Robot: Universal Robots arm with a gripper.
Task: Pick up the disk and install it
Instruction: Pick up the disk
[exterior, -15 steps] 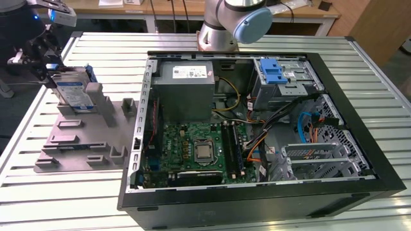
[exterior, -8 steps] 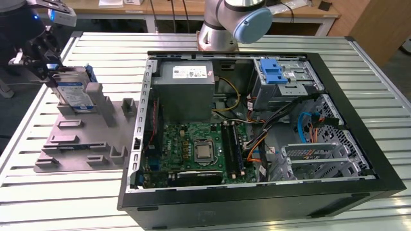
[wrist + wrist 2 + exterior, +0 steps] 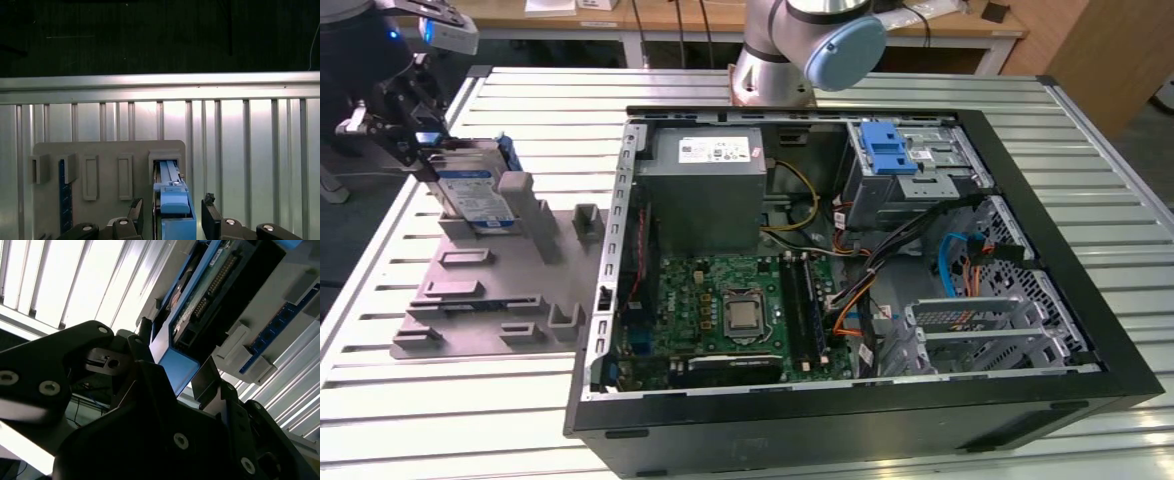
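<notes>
Poised with the end effector just above the disk, at about ten o'clock from the open computer case in the exterior view. Found stood on edge in a slot of the grey moulded holder, on the ribbed metal surface. Placed at roughly five o'clock from the black end effector body, close under it. Seen in the first wrist view straddled by the fingers, released, with a sliver of gap on one side; not clamped, by the look of it. Judged long axis: along the thin blue-railed top edge, parallel to the pads. Silver metal slab, white-and-blue label, smooth blue plastic rails; matte holder with boxy posts.
</notes>
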